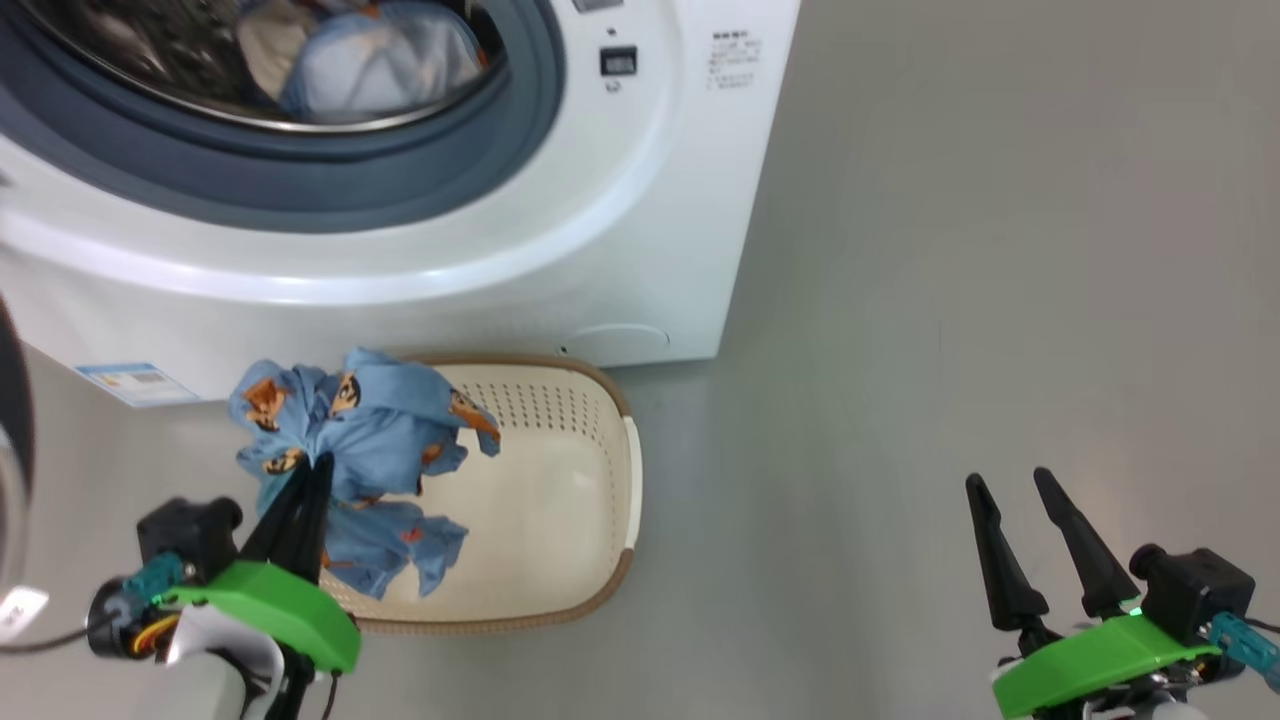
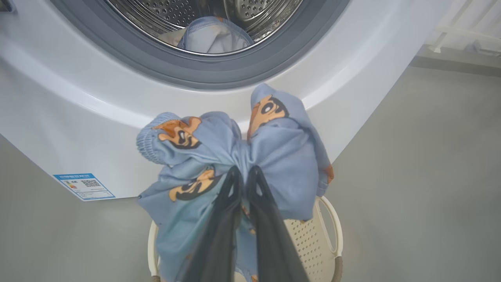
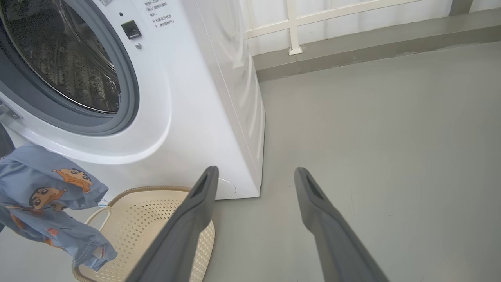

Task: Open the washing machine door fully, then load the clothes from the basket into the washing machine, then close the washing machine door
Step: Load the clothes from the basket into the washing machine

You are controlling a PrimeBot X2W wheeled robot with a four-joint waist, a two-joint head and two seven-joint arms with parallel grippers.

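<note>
Clothes [image 1: 380, 430]: pinched over the basket [image 1: 590, 470] by the left gripper [image 1: 318, 462].
Washing machine [image 1: 620, 200]: opening is set above and ahead.
Right gripper [image 1: 1005, 478]: spread, empty, farther off.

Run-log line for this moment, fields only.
phase: loading | left gripper: shut on light-blue garment, held above basket | right gripper: open, empty | washing machine: clothes inside
</note>
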